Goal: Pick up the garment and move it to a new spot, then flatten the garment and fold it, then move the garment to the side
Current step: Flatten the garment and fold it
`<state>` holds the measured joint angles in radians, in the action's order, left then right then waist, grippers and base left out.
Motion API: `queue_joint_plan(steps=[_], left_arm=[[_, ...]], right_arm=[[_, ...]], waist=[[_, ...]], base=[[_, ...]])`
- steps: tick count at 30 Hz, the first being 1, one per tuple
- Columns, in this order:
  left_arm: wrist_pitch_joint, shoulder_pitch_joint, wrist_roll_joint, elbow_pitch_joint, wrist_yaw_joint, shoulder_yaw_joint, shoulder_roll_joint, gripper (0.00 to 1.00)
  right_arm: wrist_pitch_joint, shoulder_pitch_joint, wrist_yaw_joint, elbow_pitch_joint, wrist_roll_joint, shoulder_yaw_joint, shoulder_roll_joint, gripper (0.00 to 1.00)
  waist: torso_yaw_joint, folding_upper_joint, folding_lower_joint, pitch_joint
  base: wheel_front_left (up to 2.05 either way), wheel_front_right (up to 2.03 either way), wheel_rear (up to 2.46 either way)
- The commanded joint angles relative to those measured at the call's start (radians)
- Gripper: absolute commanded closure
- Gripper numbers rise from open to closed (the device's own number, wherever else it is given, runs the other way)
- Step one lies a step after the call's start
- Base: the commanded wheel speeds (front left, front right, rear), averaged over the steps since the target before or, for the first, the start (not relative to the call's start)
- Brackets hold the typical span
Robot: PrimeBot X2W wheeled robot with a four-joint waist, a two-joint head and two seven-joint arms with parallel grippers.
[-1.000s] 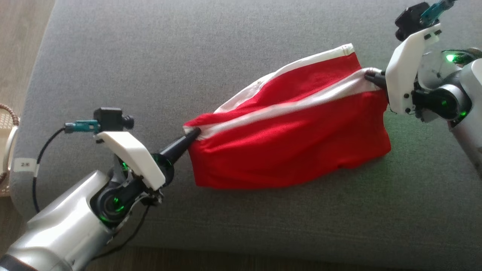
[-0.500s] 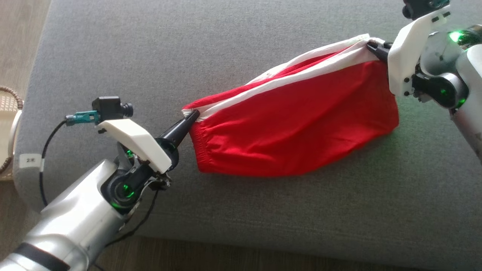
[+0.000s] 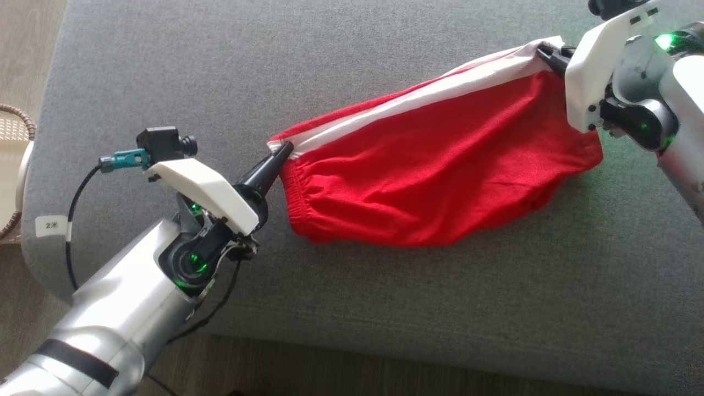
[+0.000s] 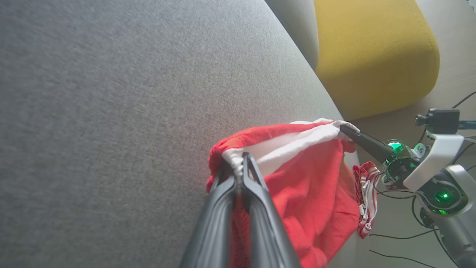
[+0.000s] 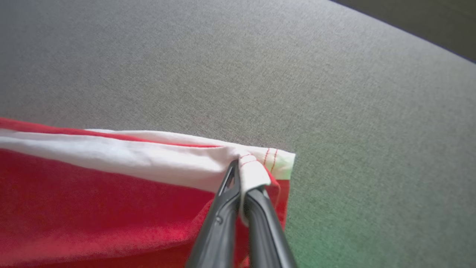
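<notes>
The red garment (image 3: 440,187), white-banded, perhaps shorts, hangs stretched between the left gripper (image 3: 285,148), clenched on one white corner, and the right gripper (image 3: 543,53), pinching the other, its middle sagging toward the grey cushion (image 3: 192,66).

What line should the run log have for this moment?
garment: stretched between two held ends | left gripper: shut on garment | right gripper: shut on garment | below: cushion

Grey upholstered seat (image 3: 352,308) takes most of the head view, wood floor (image 3: 33,44) along its left and near edges. Woven basket (image 3: 11,137) on the floor at left. Yellow pouf (image 4: 372,56) beyond the seat's far edge.
</notes>
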<state>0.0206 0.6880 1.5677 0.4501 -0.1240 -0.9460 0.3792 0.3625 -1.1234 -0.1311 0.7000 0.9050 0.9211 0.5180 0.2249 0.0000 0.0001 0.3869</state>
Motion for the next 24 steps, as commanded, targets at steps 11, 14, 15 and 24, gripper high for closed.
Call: queue_joint_plan(steps=[11, 14, 15, 24], left_arm=[[0.036, 0.071, -0.011, 0.091, -0.007, 0.056, -0.019, 0.00], [0.064, 0.077, -0.022, 0.124, -0.007, 0.063, -0.022, 0.00], [0.074, 0.078, -0.025, 0.134, -0.007, 0.066, -0.023, 0.00], [0.235, 0.081, -0.207, 0.203, 0.070, 0.086, 0.016, 0.00]], right_arm=[[-0.119, -0.064, 0.000, 0.110, 0.036, 0.025, -0.023, 0.00], [-0.160, -0.070, 0.000, 0.144, 0.012, 0.041, -0.023, 0.00], [-0.180, -0.071, 0.000, 0.157, 0.004, 0.043, -0.024, 0.00], [-0.419, -0.026, 0.000, 0.213, -0.007, -0.017, -0.063, 0.00]], waist=[[-0.003, 0.0000, -0.0001, 0.002], [-0.009, 0.0000, -0.0001, -0.011], [-0.012, 0.0000, -0.0001, -0.017], [-0.052, 0.0000, -0.0001, -0.119]], base=[[0.00, 0.00, 0.00], [0.00, 0.00, 0.00], [0.00, 0.00, 0.00], [0.00, 0.00, 0.00]])
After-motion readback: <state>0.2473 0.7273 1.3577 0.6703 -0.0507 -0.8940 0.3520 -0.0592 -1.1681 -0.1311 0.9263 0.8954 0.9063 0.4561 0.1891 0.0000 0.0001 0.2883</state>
